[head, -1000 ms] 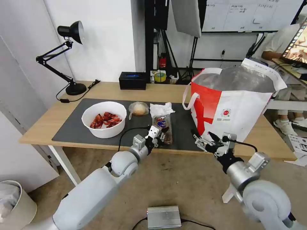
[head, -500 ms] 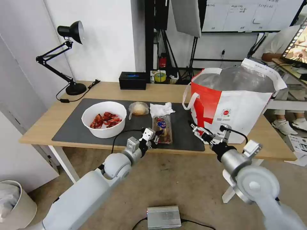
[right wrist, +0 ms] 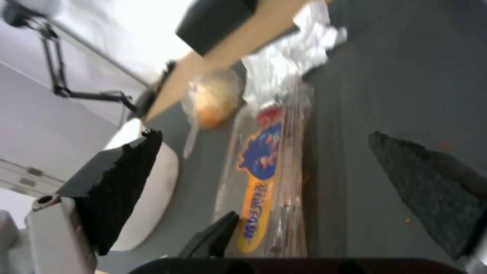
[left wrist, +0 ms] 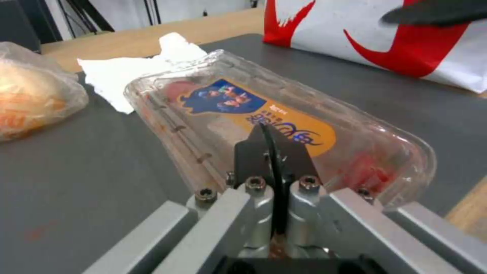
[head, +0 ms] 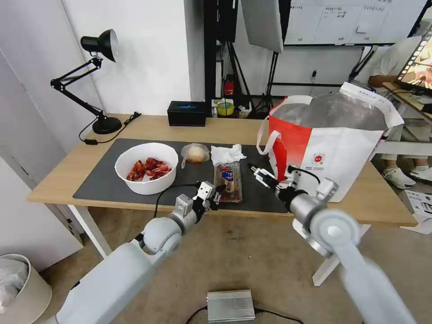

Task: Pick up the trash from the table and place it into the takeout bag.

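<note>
The clear hinged plastic box [head: 229, 177] lies on the dark mat [head: 99, 186] of the table [head: 58, 180]. My left gripper [head: 215, 194] is shut with nothing in it, its tips at the box's near end [left wrist: 284, 125]. My right gripper [head: 261, 174] hovers open just right of the box [right wrist: 269, 167], in front of the takeout bag [head: 333, 148]. Its fingers [right wrist: 127, 186] stand wide apart. The white bowl of crayfish shells [head: 146, 167], the bagged bun [head: 195, 153] and the crumpled tissue [head: 227, 153] lie left of and behind the box.
A black tissue box [head: 186, 113] and a black desk lamp [head: 101, 121] stand along the table's far edge, with a tape roll beyond it. A waste bin [head: 18, 288] and a silver box [head: 231, 305] are on the floor near me.
My right gripper has swung left from in front of the takeout bag to beside the plastic box. My left gripper has slid a little left and back at the box's near end.
</note>
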{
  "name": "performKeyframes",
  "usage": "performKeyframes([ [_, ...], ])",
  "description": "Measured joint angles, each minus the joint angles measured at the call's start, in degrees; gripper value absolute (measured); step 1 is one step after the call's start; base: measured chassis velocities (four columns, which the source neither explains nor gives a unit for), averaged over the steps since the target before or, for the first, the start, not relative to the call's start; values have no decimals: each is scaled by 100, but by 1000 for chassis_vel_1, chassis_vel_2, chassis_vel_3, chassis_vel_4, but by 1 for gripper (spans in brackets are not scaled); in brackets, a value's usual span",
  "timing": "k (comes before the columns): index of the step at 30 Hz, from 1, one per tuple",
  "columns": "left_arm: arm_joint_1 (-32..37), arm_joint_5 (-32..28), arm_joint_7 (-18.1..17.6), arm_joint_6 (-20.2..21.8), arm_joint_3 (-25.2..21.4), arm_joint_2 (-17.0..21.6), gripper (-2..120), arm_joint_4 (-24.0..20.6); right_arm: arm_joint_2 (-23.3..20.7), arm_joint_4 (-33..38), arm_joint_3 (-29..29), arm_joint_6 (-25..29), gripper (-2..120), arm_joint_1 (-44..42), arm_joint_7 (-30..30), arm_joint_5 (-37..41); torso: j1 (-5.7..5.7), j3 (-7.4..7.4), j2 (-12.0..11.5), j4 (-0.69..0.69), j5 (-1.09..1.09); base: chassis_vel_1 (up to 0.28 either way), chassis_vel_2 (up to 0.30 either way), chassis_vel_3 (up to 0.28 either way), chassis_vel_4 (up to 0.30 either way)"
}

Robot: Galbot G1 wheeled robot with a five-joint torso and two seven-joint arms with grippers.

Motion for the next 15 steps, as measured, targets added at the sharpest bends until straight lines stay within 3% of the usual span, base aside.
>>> performKeyframes([
  [15, 31, -6, 2, -12, 20, 5, 0, -14, 360, -982, -337, -662, 100, 958, 399, 374, 0, 0, 0, 0, 1, 0, 0, 0, 0],
])
